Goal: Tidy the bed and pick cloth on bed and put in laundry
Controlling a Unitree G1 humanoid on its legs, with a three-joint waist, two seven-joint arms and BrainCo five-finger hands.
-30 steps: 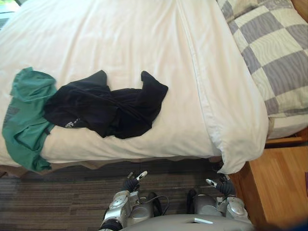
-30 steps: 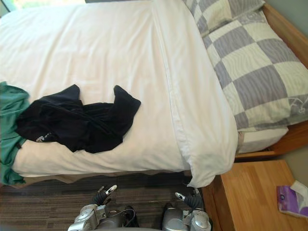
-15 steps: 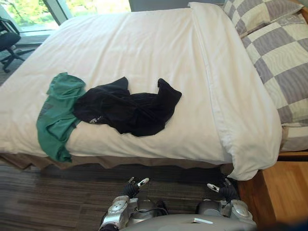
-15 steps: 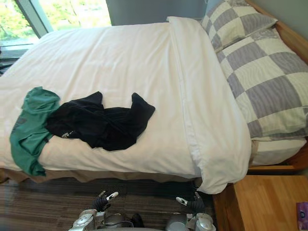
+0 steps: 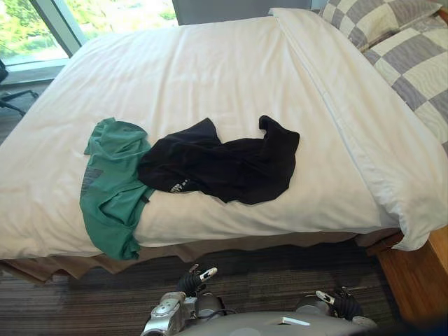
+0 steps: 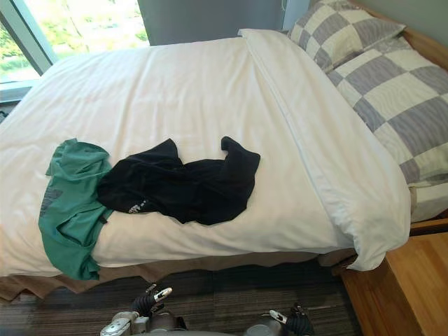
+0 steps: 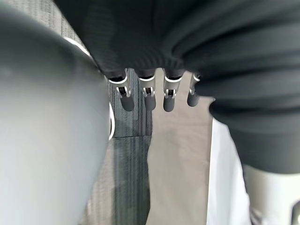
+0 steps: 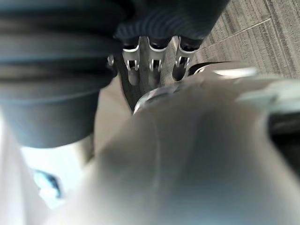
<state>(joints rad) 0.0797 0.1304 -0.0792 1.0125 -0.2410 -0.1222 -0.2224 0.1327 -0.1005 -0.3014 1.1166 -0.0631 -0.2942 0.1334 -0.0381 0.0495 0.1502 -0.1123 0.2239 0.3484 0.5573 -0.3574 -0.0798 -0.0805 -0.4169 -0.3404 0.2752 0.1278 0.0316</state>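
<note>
A crumpled black cloth (image 5: 224,166) lies on the white bed (image 5: 231,77), near its front edge. A green cloth (image 5: 110,187) lies to its left, touching it and hanging a little over the bed's edge. My left hand (image 5: 190,281) hangs low over the carpet in front of the bed, below the black cloth. Its fingers (image 7: 147,95) are straight and hold nothing. My right hand (image 5: 341,303) hangs low at the right, its fingers (image 8: 154,60) also straight and empty. Both hands are well apart from the cloths.
Grey-and-white checked pillows (image 6: 392,77) lie at the bed's head on the right. A folded-back duvet edge (image 6: 329,175) runs along that side. A wooden nightstand (image 6: 413,287) stands at the bed's right corner. Striped grey carpet (image 5: 70,308) runs along the front. A window (image 6: 70,21) is at the far left.
The whole picture has shifted: the camera has moved left along the bed, bringing the cloths nearer the centre. The cloths lie as before and both hands stay low.
</note>
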